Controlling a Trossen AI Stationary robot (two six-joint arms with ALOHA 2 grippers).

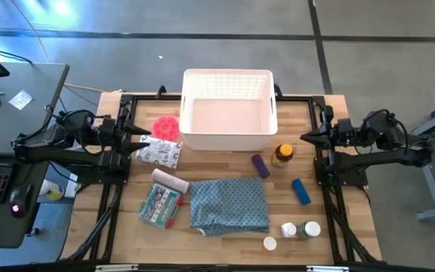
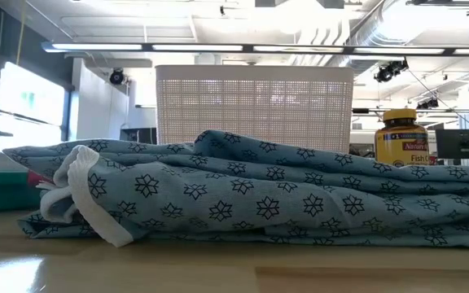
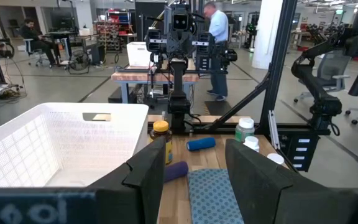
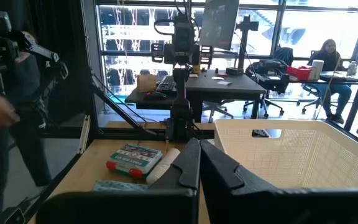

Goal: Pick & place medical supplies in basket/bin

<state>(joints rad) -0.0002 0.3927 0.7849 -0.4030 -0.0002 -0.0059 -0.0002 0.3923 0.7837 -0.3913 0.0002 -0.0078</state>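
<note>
**Supplies Scattered, Basket Empty: Handling Assessment**

Wooden tabletop [image 1: 323, 227] carries a white basket [image 1: 227, 79], apparently empty. Amber bottle [image 1: 282, 155] and purple tube [image 1: 260, 165] lie just beside its near wall; bandage roll [image 1: 170, 180] and printed packet [image 1: 159, 205] lie farther out. Judged light; bottle rigid, slick, best gripped across its body. Left gripper [image 1: 143, 134]: fingers spread, empty. Right gripper [image 1: 306, 137]: fingers pressed together.

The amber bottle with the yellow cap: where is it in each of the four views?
High view: amber bottle, right of centre, beside the white basket.
Low view: far right, behind the patterned cloth.
Left wrist view: centre, at the basket's corner.
Right wrist view: not visible.
Shared landmark: the basket.
</note>
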